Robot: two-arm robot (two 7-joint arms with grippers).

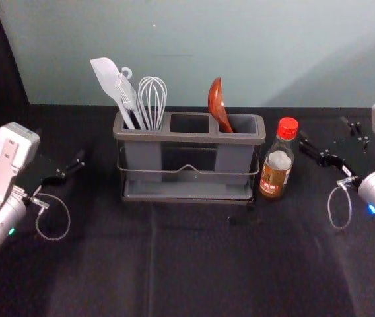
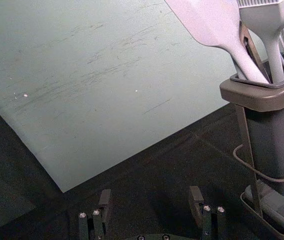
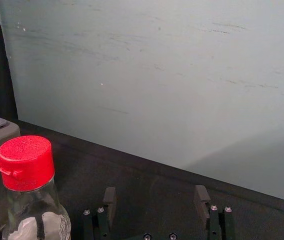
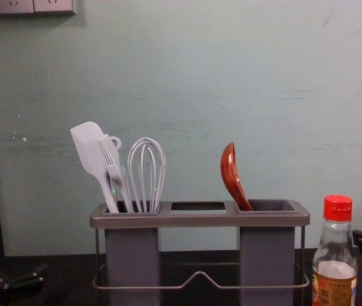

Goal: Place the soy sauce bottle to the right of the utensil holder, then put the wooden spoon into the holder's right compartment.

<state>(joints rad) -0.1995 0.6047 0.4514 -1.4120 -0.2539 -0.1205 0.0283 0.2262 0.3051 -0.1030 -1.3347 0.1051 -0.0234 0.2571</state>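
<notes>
Grey-green wall (image 1: 194,53) backed the black-covered counter (image 1: 201,264). Near the frame's centre, the wooden spoon (image 1: 218,104) leaned in the right compartment of the utensil holder (image 1: 187,137), and just right of that stood the soy sauce bottle (image 1: 277,164), upright. At the frame's left, the left pincer (image 1: 60,146) hung open, empty; at its right, the right pincer (image 1: 324,135) likewise.

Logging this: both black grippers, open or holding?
Left gripper: open, empty, left of the grey plastic holder.
Right gripper: open, empty, right of the red-capped glass bottle.
</notes>
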